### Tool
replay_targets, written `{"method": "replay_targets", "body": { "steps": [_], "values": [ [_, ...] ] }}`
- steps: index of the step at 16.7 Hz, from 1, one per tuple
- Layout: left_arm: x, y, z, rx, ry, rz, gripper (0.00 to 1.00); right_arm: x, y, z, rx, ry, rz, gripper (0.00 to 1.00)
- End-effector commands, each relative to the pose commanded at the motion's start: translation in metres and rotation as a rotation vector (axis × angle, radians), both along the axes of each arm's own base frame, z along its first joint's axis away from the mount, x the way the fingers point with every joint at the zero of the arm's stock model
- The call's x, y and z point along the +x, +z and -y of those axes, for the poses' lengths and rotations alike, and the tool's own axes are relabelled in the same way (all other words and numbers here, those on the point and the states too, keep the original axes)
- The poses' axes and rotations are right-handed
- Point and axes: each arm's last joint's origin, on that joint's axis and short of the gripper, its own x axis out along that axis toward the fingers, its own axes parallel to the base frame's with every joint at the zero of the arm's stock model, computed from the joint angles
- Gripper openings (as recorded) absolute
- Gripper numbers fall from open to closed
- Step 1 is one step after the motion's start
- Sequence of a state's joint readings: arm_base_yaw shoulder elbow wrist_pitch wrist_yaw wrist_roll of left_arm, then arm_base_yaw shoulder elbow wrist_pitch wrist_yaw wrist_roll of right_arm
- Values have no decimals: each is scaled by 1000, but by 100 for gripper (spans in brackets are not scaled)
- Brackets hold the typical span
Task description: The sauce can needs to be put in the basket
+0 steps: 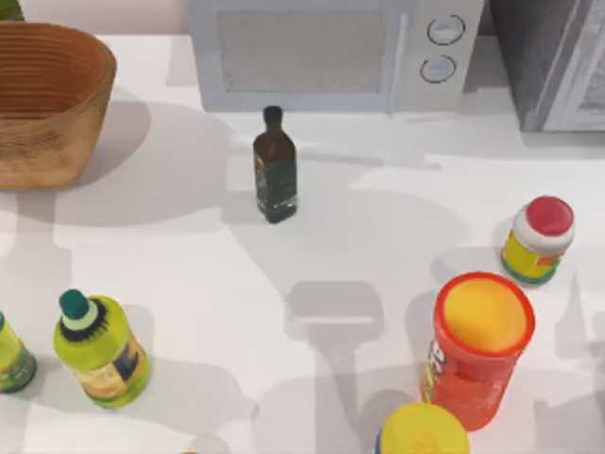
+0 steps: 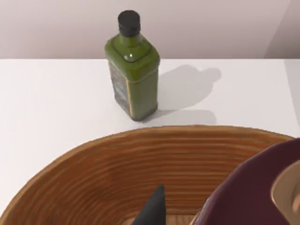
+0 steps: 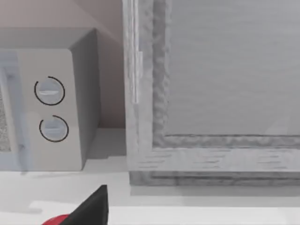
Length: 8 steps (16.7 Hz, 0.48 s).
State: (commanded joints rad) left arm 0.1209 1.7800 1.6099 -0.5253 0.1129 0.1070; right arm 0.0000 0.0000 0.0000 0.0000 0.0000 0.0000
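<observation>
So the basket (image 1: 47, 104) sits in the upper left of the top view, hard against the frame's left edge, and the left wrist view looks straight down into it, which tells me the left arm is parked over the opening on purpose: you want the can well inside the rim before letting go. The sauce can (image 2: 255, 190) fills the lower right corner of that wrist view, maroon top toward the camera with a bit of tan showing, hanging over the basket's ribbed inner wall (image 2: 154, 159). One dark fingertip (image 2: 152, 211) of the left gripper pokes up at the bottom centre, just beside the can, so my read is the can is held between the fingers, though the actual contact isn't something I can see. A green bottle (image 2: 133, 70) stands on the table just past the far rim. The right arm looks idle; its wrist view faces the microwave (image 3: 47, 103) dials and a grey cabinet (image 3: 211, 84), with one dark finger (image 3: 91, 208) at the bottom and a sliver of red cap below it. Can't tell how its fingers are set. Elsewhere on the table: a dark bottle (image 1: 274, 165) mid-frame, an orange canister (image 1: 477, 345) lower right, a red-capped jar (image 1: 537, 238) right.
</observation>
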Motion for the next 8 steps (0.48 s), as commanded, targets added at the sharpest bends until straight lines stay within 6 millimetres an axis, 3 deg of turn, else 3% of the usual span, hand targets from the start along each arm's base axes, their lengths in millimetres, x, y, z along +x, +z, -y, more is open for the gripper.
{"method": "replay_targets", "body": {
  "steps": [5,8],
  "values": [
    [15,-23,0,0,2,-1,0,0,0,0,0,0,0,100],
    [16,-23,0,-1,2,-2,0,0,0,0,0,0,0,100]
  ]
}}
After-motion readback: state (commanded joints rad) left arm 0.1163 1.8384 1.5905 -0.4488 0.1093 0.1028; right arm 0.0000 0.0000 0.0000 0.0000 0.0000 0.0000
